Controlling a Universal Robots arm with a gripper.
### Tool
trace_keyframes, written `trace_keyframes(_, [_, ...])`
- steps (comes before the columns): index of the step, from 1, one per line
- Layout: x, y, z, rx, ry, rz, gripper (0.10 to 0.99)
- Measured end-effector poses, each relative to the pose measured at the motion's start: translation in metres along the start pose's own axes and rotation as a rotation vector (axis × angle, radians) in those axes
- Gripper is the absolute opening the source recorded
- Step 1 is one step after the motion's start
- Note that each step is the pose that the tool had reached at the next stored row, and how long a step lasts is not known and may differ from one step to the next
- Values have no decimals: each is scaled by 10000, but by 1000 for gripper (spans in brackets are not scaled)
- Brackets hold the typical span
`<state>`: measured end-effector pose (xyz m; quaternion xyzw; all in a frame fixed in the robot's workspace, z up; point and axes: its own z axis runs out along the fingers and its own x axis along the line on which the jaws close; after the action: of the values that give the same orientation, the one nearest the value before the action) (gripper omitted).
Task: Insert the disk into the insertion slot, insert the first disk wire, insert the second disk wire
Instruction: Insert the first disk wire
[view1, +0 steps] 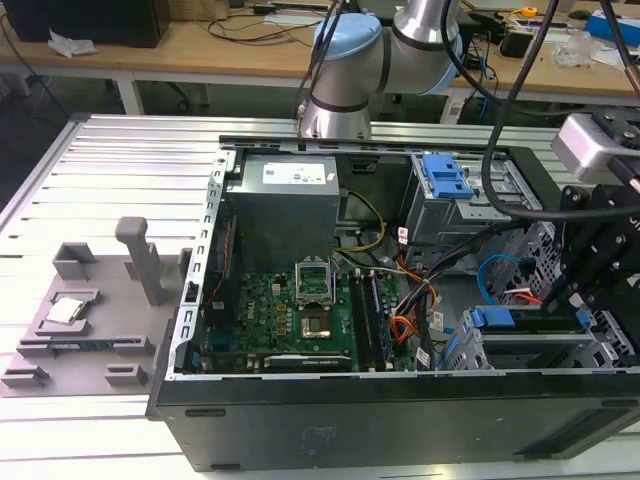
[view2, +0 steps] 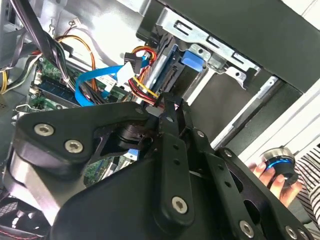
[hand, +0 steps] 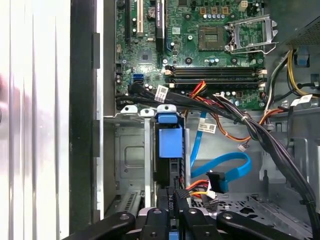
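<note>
Starting at the exterior view's left, well apart from the end effector (hand: 173, 197), a grey fixture (view1: 90, 310) lies on the slatted counter (view1: 130, 170) beside the open computer case (view1: 300, 430). Closer to the end effector come the green motherboard (view1: 290, 315) and a tangle of black and orange cables (view1: 415, 300). In the first wrist view a flat blue cable (hand: 227, 165) loops just beside the end effector. A taller grey cage with a blue latch (view1: 445, 175) stands beyond.

The disk (hand: 167, 142) sits in the insertion slot (hand: 127, 155), directly ahead of the end effector. Its long axis runs from the end effector toward the motherboard, and its blue-tabbed end lies on the motherboard side. It shows a bright blue carrier over a thin, dark edge. I cannot tell whether the end effector is clamped on anything.

In the second wrist view a person's hand (view2: 261, 172) rests at a round knob (view2: 277, 157) outside the case.
</note>
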<state>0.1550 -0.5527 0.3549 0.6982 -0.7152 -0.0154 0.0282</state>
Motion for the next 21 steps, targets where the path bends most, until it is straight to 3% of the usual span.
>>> trace_keyframes(3, [4, -3, 21, -1, -10, 0, 176])
trace_keyframes(6, [2, -22, 42, -7, -161, -10, 176])
trace_keyframes(8, [-6, -40, 51, -11, -332, -21, 176])
trace_keyframes(9, [-7, -50, 54, -14, -366, -23, 176])
trace_keyframes(21, [-14, -113, 100, -39, -559, -34, 176])
